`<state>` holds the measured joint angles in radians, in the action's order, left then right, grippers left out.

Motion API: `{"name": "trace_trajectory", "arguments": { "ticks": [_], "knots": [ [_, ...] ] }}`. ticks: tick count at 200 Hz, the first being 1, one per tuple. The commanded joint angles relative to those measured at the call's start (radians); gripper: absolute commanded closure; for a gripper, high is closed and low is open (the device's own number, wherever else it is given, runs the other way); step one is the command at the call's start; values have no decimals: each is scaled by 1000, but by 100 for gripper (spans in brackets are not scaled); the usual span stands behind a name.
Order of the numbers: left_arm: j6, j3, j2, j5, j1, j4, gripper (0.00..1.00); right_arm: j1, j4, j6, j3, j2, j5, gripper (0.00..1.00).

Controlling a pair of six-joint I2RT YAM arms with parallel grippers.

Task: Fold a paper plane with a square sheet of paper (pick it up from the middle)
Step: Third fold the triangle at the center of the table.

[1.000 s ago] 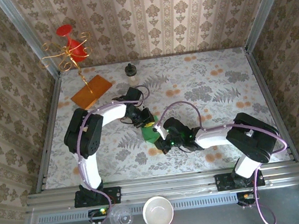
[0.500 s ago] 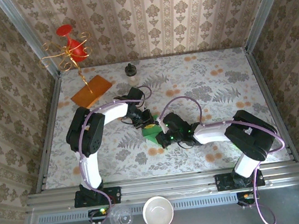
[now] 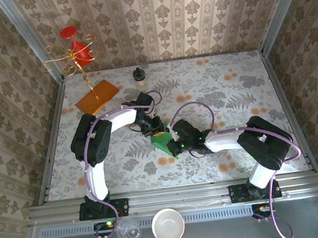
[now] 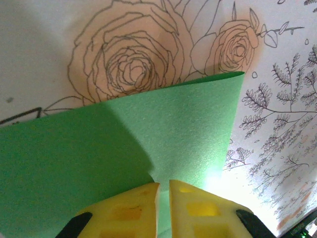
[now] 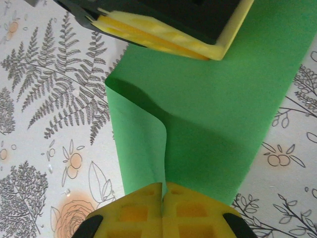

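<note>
Top view: square sheet of paper (image 3: 163, 144), bright green, already creased to a smaller pointed shape. Lies on the floral tablecloth (image 3: 230, 88) a little toward 6 o'clock of table centre, between the two claws.

Left gripper (image 3: 155, 129) sits at the sheet's 11 o'clock. Its wrist view shows the yellow pads (image 4: 130, 204) nearly together with the green edge running into the slit, so probably clamped on the sheet, though the contact itself is hard to see.

Right gripper (image 3: 172, 144) at the sheet's 4 o'clock. In its wrist view the pads (image 5: 136, 210) are pressed together, and a raised, curling flap of paper runs into the seam: pinched on that flap.

Handling, my reading:
- very light and thin, limp, bows under its own weight
- holds a crease, so a stray pinch would leave a mark
- could tear or slip if the two claws pull against each other
- best taken at an edge or flap, close to the intended fold line, with the other claw pinning the body flat

Against a second ago: right gripper has closed in toward 11 o'clock, now just beside the left. Less green shows between them. Left claw has barely shifted. Orange-brown board (image 3: 97, 96) at the far left has not moved
</note>
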<state>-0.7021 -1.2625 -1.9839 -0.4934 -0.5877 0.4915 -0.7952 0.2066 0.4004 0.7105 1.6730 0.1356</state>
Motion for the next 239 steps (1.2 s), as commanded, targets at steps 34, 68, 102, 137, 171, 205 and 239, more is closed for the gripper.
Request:
{"name": "trace_trajectory", "arguments": {
  "ticks": [34, 68, 102, 137, 171, 205, 239],
  "knots": [
    [19, 6, -39, 12, -9, 30, 84, 7, -39, -5, 42, 31, -36, 100],
    [15, 14, -37, 7, -9, 21, 84, 7, -35, -1, 40, 38, -49, 100],
    [16, 11, -38, 4, -9, 21, 85, 7, -32, 1, 37, 48, -52, 100],
    [16, 9, -34, 1, -9, 21, 84, 7, -36, 3, 37, 55, -46, 100],
    [5, -2, 10, 9, -2, 32, 83, 7, -54, 5, 32, 57, -43, 100],
    [-69, 62, 147, 25, 38, -22, 74, 7, -75, 7, 28, 62, -29, 100],
    [-166, 184, 286, 28, 91, -104, 70, 7, -74, 13, 34, 74, -2, 100]
  ]
}}
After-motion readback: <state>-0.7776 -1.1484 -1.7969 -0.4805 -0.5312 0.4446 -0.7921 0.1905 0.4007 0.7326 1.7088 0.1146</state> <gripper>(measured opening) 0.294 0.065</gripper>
